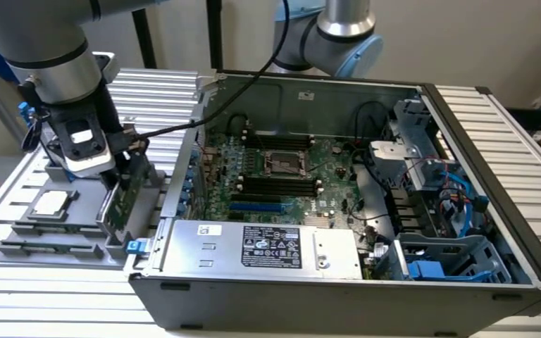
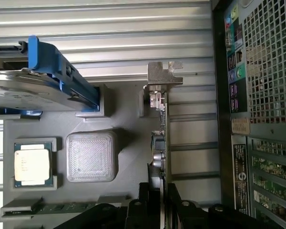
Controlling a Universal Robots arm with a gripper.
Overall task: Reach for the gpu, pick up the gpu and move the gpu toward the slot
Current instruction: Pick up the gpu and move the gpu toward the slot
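While the thin green circuit-board gpu (image 1: 120, 198) stands on its long edge in the grey plastic holder tray (image 1: 75, 220), at about nine o'clock from the open dark computer case (image 1: 346, 304) in the exterior view, the black end effector (image 2: 163, 208) sits right over the card's upper edge, straddling it. From where I stand I cannot tell whether it has clamped or is only poised around the board. The card looks seated in its stand, not lifted.

To my eye this card will be light and stiff, but thin and fragile. Its faces carry small components, so squeezing should fall on bare board near the edge, not on those parts. The silver metal bracket (image 2: 164, 76) at the far end is the sturdiest bit, yet it sits away from the hold. A grip towards one end may let the card tilt, I'd guess.

Beside it in the tray lie a small square silver CPU chip (image 1: 50, 204) and a silver hard drive with blue rails (image 2: 38, 81), all on the ribbed metal counter (image 1: 45, 292).
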